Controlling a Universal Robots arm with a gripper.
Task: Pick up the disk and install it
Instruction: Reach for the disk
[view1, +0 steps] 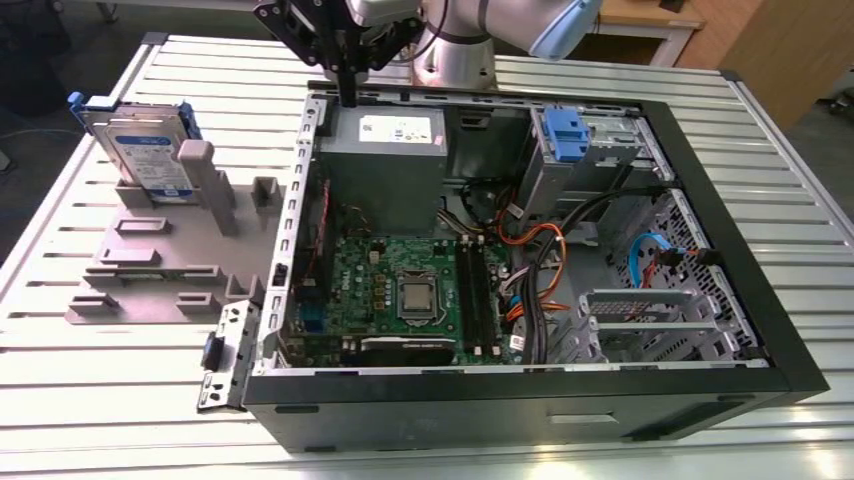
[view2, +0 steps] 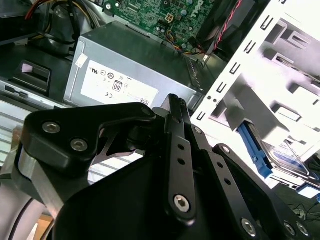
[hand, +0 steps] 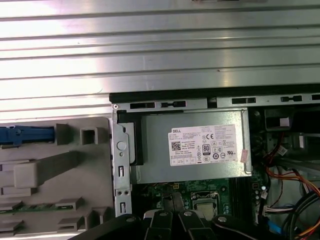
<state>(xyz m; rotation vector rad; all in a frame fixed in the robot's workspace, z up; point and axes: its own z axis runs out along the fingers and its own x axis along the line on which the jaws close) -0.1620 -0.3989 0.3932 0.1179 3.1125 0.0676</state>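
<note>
Your gripper (view1: 350, 98) hangs with its fingers closed together, holding nothing, over the case (view1: 534, 405) edge just above the power supply (view1: 387, 165). In the exterior view the disk (view1: 138, 150) stands upright in the grey rack (view1: 147, 265), at 8 o'clock from the gripper, well apart.

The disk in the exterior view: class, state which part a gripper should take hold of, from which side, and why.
Grip the disk across its thin body at the free upper edge, coming from above. It stands on edge in the grey holder, a grey post in front of its labelled face, so the top is probably the easiest place for fingers.
</note>
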